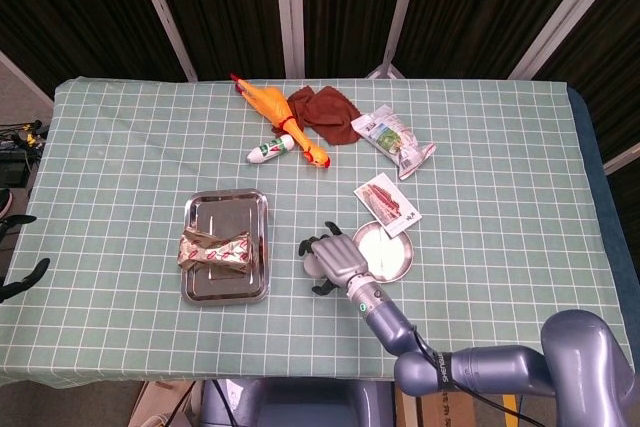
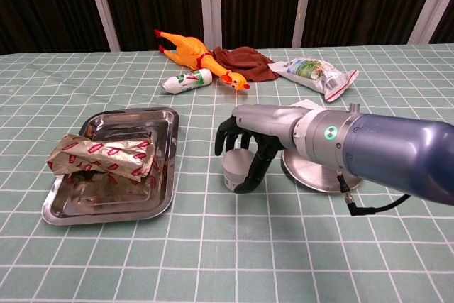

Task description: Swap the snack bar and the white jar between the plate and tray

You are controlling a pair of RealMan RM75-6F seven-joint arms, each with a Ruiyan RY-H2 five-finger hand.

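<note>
Tabletop: upright white jar (image 2: 235, 168), right hand (image 2: 245, 140) gripping.

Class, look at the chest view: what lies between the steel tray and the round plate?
The white jar, with the right hand curled around it, stands between the tray and plate.

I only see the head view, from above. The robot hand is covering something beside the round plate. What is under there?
Observer: The chest view shows it: the white jar. The right robot hand has its fingers curled over the top and its thumb down the front.
Operator: Is it up in the air?
Observer: It doesn't look so. From the chest view the jar seems to stand upright with its base on the table.
Operator: On the plate?
Observer: No, it's off the plate, on the cloth on the side towards the tray.
</note>
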